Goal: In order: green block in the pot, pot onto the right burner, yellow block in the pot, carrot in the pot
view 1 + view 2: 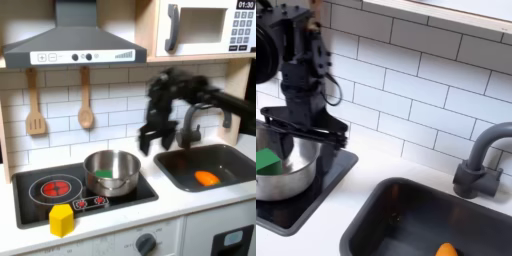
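While our gripper (pixel 153 137) hangs open and empty, though blurred, the carrot (pixel 206 178) lies crosswise in the sink (pixel 176 166).

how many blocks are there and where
2. The green block lies inside the pot on the stove; the yellow block sits on the counter's front edge, in front of the stove. Others could be hidden.

Toy kitchen: stove (pixel 60 195), range hood (pixel 70 45), microwave (pixel 205 25), sink (pixel 215 160), tiled wall (pixel 426 90).
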